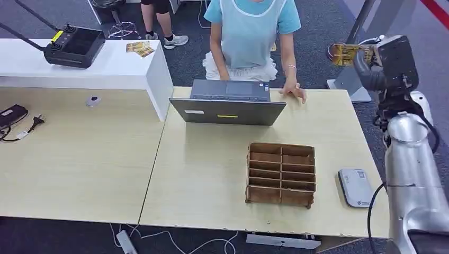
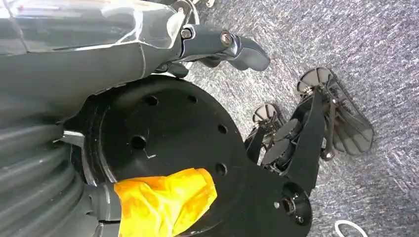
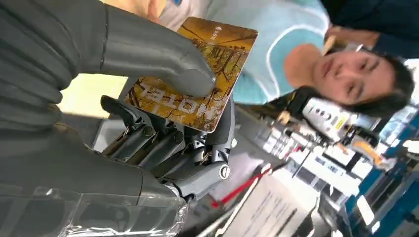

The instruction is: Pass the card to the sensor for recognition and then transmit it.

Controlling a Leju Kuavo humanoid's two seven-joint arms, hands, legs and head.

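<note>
While you look down from the head view, your right hand [image 1: 370, 61] is raised high at about 2 o'clock, beyond the far right corner of the table [image 1: 212, 174], on an arm that rises steeply along the right edge. It pinches the card [image 1: 347, 54], a yellow-brown one held out toward the person [image 1: 249, 32] standing behind the laptop [image 1: 229, 102]. From the right wrist view, the thick thumb [image 3: 163, 64] presses on the card's [image 3: 207, 64] printed face and the darker fingers [image 3: 158, 143] curl behind it. The sensor [image 1: 356, 187], a small grey box, lies on the table at about 4 o'clock, just right of the wooden divided tray [image 1: 280, 173] and well below the card. Your left hand [image 2: 217, 44] hangs over grey carpet; whether its fingers are spread or curled, you cannot tell.
</note>
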